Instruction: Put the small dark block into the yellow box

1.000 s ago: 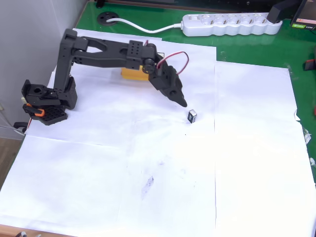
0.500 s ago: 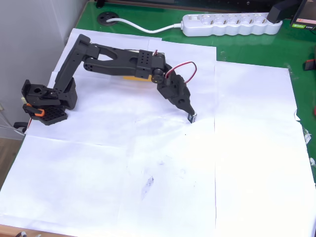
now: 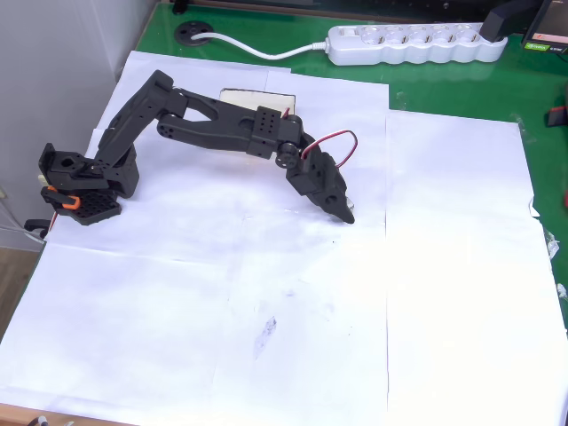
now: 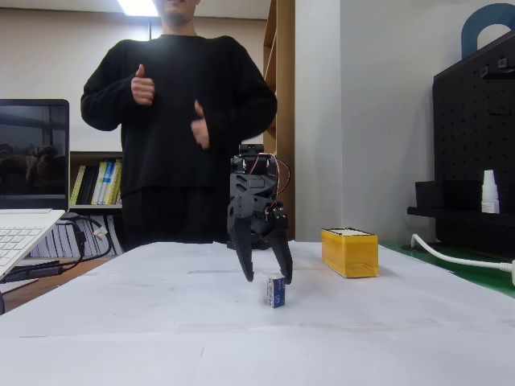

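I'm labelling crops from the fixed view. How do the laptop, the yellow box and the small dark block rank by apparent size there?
Largest to smallest:
1. laptop, cut off by the picture's edge and nearer the camera
2. yellow box
3. small dark block, plainly the smallest

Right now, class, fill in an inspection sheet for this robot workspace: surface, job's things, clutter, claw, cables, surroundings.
Surface: white paper sheets over a green table.
Job's things: block on the paper; yellow box behind, apart from it.
Clutter: nothing seen on the paper.
Claw: claw open, fingers straddling the block's top in the fixed view.
Cables: red wire on the arm; white power strip with its cord.
Surroundings: person behind the table, laptop at left, bookshelf.
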Available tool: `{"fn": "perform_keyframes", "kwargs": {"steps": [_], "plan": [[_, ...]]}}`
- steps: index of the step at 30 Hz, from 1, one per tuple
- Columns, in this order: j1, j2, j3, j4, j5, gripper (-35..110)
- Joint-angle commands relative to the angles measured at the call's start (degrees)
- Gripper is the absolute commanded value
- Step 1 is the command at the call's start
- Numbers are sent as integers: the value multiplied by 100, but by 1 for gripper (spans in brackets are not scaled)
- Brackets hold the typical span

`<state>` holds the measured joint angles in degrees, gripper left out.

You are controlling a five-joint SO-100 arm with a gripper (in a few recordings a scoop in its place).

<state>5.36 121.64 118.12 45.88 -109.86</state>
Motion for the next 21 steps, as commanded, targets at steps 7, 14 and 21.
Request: {"fn": "perform_keyframes", "kwargs": {"steps": [7, 14, 21], "plan": [[26, -53, 466, 9, -53, 17], [-9, 0, 475, 0, -62, 11], [-70, 18, 475, 0, 0, 9]]}}
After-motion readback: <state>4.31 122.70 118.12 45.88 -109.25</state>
